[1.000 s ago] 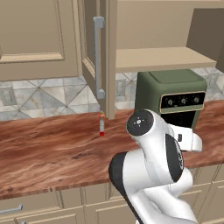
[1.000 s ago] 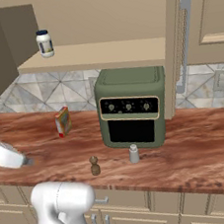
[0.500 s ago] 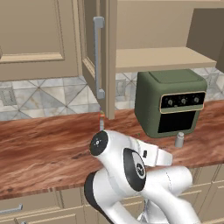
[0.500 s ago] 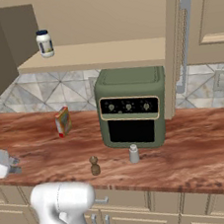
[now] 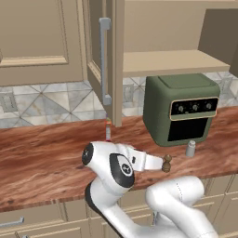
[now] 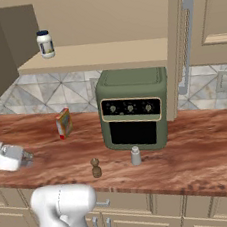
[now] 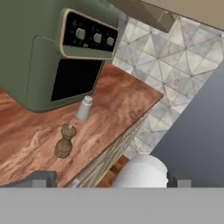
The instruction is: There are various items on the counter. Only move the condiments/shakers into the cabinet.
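On the cabinet's shelf (image 6: 103,55) stands the white jar with a dark blue lid (image 6: 45,44). The brown pepper mill (image 6: 95,167) (image 5: 166,163) (image 7: 64,141) and the pale grey shaker (image 6: 135,155) (image 5: 190,148) (image 7: 84,107) stand upright on the counter (image 6: 205,149), just in front of the green oven. My gripper (image 6: 26,157) hovers low over the counter's front edge, well left of the mill and pointing toward it. It is open (image 7: 110,179), with nothing between its fingers.
The big green oven (image 6: 132,108) (image 5: 181,109) sits under the shelf. A small red and yellow box (image 6: 63,123) stands left of it. The cabinet door with its silver bar handle (image 6: 189,40) (image 5: 104,60) hangs open over the counter.
The arm has folded down and swung lower in front of the counter. The gripper stays open, and the mill, shaker and jar have not moved.
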Robot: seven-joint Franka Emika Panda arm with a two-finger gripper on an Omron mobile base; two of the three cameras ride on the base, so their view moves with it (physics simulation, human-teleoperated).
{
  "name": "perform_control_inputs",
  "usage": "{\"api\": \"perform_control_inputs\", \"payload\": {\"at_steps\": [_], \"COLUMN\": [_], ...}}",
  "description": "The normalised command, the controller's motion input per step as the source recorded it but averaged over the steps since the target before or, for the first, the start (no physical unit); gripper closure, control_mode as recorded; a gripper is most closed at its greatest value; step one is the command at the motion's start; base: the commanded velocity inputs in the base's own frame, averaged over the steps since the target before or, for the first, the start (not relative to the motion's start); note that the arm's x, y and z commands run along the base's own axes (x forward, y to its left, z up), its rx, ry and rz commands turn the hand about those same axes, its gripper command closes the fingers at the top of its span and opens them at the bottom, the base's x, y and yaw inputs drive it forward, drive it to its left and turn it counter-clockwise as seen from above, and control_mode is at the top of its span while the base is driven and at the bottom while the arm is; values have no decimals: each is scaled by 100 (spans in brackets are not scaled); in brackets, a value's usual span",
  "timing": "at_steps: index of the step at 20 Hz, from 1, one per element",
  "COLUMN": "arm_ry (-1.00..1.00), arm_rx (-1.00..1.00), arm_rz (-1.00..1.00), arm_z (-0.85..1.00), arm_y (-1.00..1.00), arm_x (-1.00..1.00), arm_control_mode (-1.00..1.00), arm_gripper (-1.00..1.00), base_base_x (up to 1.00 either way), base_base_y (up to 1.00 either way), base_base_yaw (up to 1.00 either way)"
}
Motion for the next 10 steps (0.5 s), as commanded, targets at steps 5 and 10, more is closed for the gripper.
{"api": "perform_control_inputs", "payload": {"at_steps": [5, 10], "arm_ry": [0, -7], "arm_rx": [0, 0], "arm_rz": [-12, -13], "arm_z": [-17, -33], "arm_y": [0, -3], "arm_x": [59, 15], "arm_control_mode": [-100, -100], "arm_gripper": [-100, -100], "base_base_x": [0, 0], "base_base_y": [0, 0], "base_base_yaw": [0, 0]}}
